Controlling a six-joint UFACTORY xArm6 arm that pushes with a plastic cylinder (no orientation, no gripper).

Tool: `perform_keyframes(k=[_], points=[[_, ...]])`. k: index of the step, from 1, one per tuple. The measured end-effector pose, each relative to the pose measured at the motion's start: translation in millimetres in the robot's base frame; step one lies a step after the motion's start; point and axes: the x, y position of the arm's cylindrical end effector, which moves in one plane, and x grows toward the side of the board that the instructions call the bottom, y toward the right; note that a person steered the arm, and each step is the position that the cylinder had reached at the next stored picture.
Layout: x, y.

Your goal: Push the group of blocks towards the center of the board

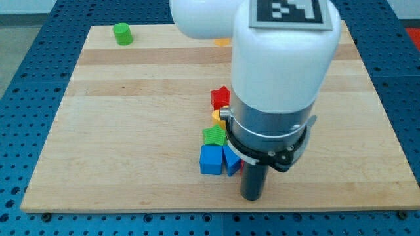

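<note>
A cluster of blocks sits just right of the board's middle, toward the view's bottom. It holds a red star-like block [220,98], a yellow block [218,117] mostly hidden by the arm, a green block [214,136], a blue cube [211,160] and a second blue block [231,161]. A sliver of red shows right of that block by the rod. My dark rod comes down right beside the cluster's lower right, and my tip [252,196] rests on the board just right of and below the blue blocks. Contact cannot be told.
A green cylinder [122,33] stands alone near the board's top left corner. An orange block [222,42] peeks out at the top edge behind the arm. The white arm body [282,59] hides the board's upper right middle. The wooden board [131,131] lies on a blue perforated table.
</note>
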Motion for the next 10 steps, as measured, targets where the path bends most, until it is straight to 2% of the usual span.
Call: perform_keyframes(k=[3, 10], points=[[4.0, -74.2], [-105.7, -53.8]])
